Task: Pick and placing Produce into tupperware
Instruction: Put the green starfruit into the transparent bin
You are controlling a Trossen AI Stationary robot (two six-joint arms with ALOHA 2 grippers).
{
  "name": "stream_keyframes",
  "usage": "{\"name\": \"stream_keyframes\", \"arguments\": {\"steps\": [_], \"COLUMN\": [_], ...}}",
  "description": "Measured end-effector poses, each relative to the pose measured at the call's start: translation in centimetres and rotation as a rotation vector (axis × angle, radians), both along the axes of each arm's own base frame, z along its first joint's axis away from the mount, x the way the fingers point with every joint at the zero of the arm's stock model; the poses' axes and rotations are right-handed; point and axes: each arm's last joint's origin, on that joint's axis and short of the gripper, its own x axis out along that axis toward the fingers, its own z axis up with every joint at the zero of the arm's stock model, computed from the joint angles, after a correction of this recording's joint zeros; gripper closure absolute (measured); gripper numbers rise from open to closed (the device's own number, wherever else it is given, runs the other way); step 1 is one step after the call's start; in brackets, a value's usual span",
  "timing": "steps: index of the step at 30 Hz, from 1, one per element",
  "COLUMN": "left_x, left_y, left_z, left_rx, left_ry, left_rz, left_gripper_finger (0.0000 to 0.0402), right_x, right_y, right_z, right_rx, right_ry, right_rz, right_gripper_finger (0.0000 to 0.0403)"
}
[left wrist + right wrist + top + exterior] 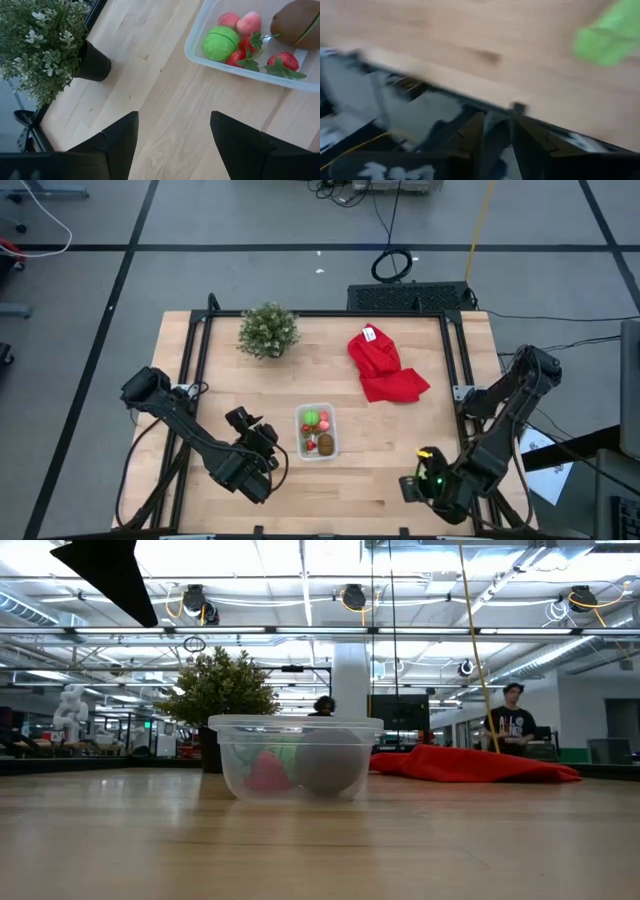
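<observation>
The clear tupperware [316,430] stands mid-table on its flat bottom. It holds a brown oval [295,22], a round green piece [221,42], red strawberries [282,62] and pink pieces [240,21]. In the low view the tupperware [295,755] shows from the side. My left gripper [255,425] hovers open just left of it, with bare wood between its fingers [120,142]. My right gripper [412,483] is near the table's front right, shut and empty. A blurred green piece [610,32] lies on the wood beside it and shows as a yellow piece [425,452] from above.
A potted bushy plant [268,330] stands at the far left and a crumpled red cloth [385,365] lies at the far right. Black frame rails [195,350] run along the table's sides. Bare wood lies between the tupperware and my right gripper. People stand in the room beyond [510,715].
</observation>
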Motion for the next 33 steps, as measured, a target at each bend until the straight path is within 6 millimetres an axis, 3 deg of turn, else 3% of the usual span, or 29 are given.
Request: {"name": "stream_keyframes", "arguments": {"steps": [4, 12, 20, 33], "left_x": [0.0, 0.1, 0.1, -0.5], "left_y": [0.0, 0.0, 0.0, 0.4], "left_z": [0.0, 0.0, 0.0, 0.2], "left_rx": [0.0, -0.005, -0.006, 0.068], "left_ry": [-0.001, -0.008, -0.006, 0.064], "left_rz": [0.0, 0.002, 0.001, -0.022], "left_gripper_finger": [0.0149, 0.0149, 0.0149, 0.0149], "right_x": [0.2, -1.5, -0.4, 1.8], "right_y": [-0.3, -2.5, -2.8, -4.9], "right_z": [-0.1, -0.9, -0.8, -1.4], "right_rx": [-0.077, -0.22, -0.119, -0.15], "right_ry": [-0.07, 0.212, 0.261, 0.299], "right_rz": [-0.063, -0.117, -0.167, -0.292], "right_gripper_finger": [0.0318, 0.0319, 0.0319, 0.0319]}}
